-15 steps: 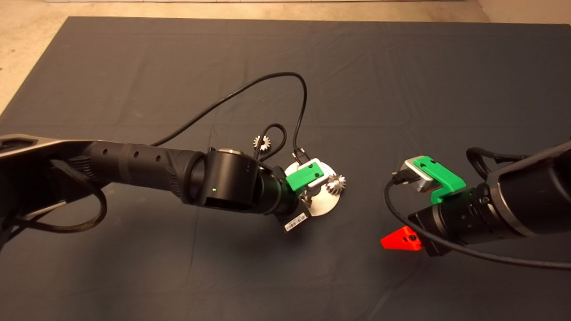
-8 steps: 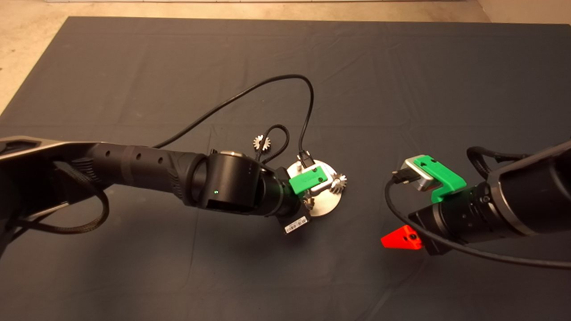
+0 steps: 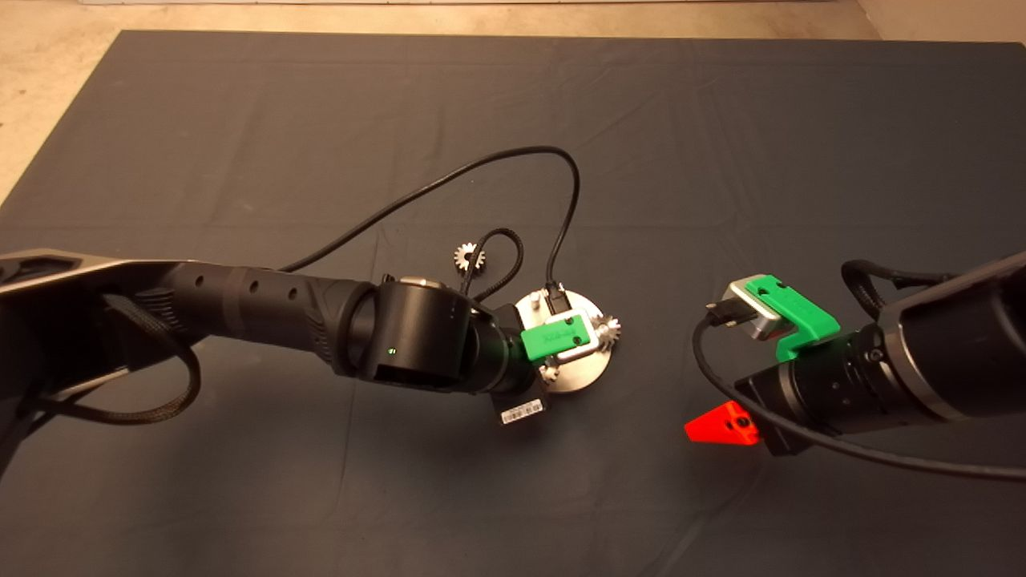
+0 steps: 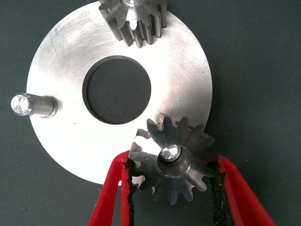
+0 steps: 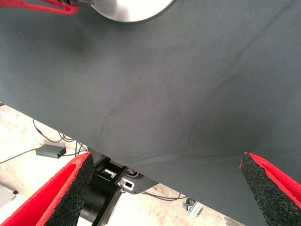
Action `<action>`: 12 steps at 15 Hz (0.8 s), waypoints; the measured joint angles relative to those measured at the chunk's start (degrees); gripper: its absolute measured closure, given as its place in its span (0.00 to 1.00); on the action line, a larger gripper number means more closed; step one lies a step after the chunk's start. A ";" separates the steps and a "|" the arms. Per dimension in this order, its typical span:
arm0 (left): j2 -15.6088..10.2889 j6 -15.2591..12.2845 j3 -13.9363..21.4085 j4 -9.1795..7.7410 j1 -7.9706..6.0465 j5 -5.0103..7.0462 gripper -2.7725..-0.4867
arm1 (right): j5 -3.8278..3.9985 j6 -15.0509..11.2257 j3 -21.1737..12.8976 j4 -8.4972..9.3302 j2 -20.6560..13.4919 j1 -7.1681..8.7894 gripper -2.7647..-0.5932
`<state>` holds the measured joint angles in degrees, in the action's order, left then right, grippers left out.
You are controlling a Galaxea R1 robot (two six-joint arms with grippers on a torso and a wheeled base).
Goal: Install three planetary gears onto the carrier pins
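Head view. The left gripper [image 3: 553,365] sits over the round silver plate [image 3: 581,377] near the middle of the bench [image 3: 240,120], its arm reaching in from the bench's left edge. One planetary gear [image 3: 609,329] shows at the plate's right rim, just past the green mount. A third gear [image 3: 467,257] lies flat on the dark mat, apart from the plate, toward the far edge of the bench and partly crossed by a black cable loop [image 3: 497,256]. The right gripper [image 3: 721,426] hovers over the mat to the right of the plate, well apart from it; only one red finger of it shows here.

Left wrist view. The left gripper [image 4: 174,188] has its jaws closed on a held gear [image 4: 172,161], the black pads pressing against the teeth on both sides. This gear's bore sits around one carrier pin [image 4: 170,152], whose shiny end shows in the centre. A seated gear [image 4: 135,19] sits on a second pin at the opposite part of the plate [image 4: 61,61]. The bare pin [image 4: 32,104] stands with no gear on it.

Right wrist view. The right gripper [image 5: 164,188] has its jaws spread wide and holds nothing. Bare mat [image 5: 188,84] lies beyond them, with an edge of the plate [image 5: 131,9] showing, and floor beyond the mat's edge.
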<state>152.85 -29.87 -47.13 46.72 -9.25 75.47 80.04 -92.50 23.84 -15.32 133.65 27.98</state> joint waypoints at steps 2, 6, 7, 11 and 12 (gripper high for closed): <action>0.00 0.16 0.02 -0.12 -0.02 0.07 0.88 | -0.02 0.00 0.00 0.00 0.00 0.00 0.20; 0.05 0.27 0.02 -1.55 -0.20 0.22 0.88 | 0.00 -0.02 0.00 0.00 0.01 0.00 0.20; 0.02 0.54 0.02 -1.83 -0.28 0.24 0.88 | 0.00 0.00 0.00 0.00 0.01 0.00 0.20; 0.02 0.63 0.05 -2.18 -0.28 0.29 0.86 | 0.00 0.00 0.00 0.00 0.01 0.00 0.20; 0.02 0.63 0.05 -2.18 -0.28 0.32 0.86 | 0.00 0.00 0.00 0.00 0.01 0.00 0.20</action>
<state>152.87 -29.23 -47.08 44.53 -9.53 75.79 80.04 -92.50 23.84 -15.32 133.66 27.98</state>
